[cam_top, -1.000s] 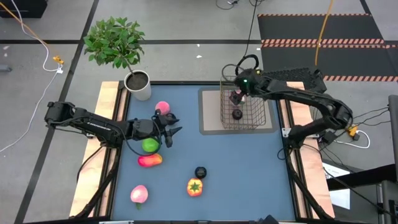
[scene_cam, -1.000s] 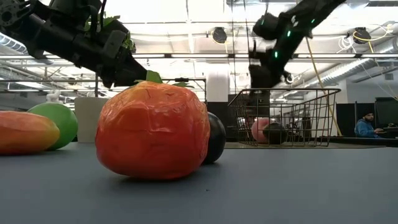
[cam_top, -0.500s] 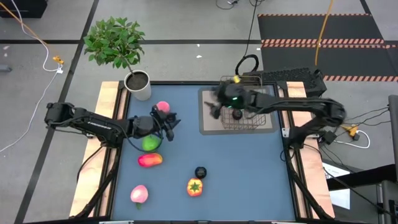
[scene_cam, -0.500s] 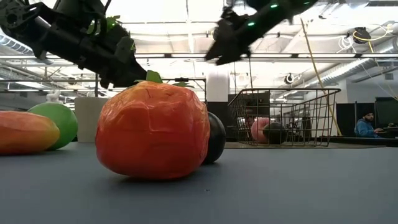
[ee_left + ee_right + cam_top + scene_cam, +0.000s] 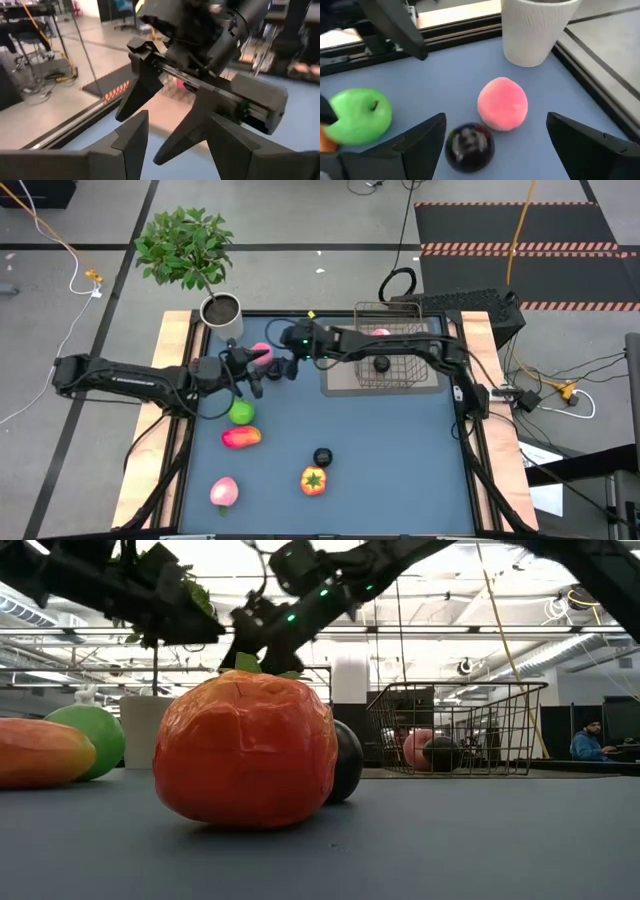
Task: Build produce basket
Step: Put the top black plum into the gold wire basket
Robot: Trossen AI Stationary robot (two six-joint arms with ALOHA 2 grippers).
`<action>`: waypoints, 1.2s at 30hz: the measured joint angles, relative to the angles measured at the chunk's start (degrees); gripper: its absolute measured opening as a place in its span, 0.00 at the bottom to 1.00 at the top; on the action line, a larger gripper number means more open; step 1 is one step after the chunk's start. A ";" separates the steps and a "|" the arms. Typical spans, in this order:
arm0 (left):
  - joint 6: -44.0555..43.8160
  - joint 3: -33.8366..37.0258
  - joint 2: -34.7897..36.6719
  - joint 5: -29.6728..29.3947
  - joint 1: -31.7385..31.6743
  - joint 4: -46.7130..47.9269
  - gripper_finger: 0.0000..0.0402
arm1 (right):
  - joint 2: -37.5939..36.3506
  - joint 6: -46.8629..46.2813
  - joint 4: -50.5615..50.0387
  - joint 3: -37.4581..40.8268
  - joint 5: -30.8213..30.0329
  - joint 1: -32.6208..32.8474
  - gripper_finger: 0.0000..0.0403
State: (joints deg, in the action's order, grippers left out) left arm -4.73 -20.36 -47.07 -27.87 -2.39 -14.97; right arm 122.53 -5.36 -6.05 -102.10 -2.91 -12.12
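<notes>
Right claw (image 5: 283, 368) apart above pink peach (image 5: 262, 353), left claw (image 5: 252, 369) apart, empty, just beside.

Both arms are matte black, built of slim tubular links joined by thicker rounded joint housings. The left arm (image 5: 130, 378) carries a thin black cable looping beside its wrist, at about 3 o'clock from its long forearm link. The right arm (image 5: 400, 348) shows a small green indicator light on its wrist block, and a second green light glows there in the low view. Each gripper has two dark, flat, wedge-shaped fingers (image 5: 592, 145) with angular faceted edges. The right gripper's (image 5: 165, 122) body is a boxy black rail with a rounded motor housing above.
</notes>
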 joint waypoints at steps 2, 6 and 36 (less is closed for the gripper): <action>-0.07 0.00 1.47 -1.06 -0.02 3.09 0.48 | 2.46 -0.72 -0.84 -2.45 -0.07 0.36 0.84; -0.96 0.01 2.08 -4.05 -0.36 4.97 0.48 | 6.91 -0.17 -3.93 -7.57 -0.03 0.63 0.85; 6.57 0.02 2.04 -4.75 -3.17 -4.62 0.48 | 17.14 -4.41 -1.37 -9.77 -1.40 2.14 0.98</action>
State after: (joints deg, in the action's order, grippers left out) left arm 1.85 -20.34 -45.04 -32.62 -5.56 -19.60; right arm 139.68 -9.78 -7.42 -111.87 -4.31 -9.97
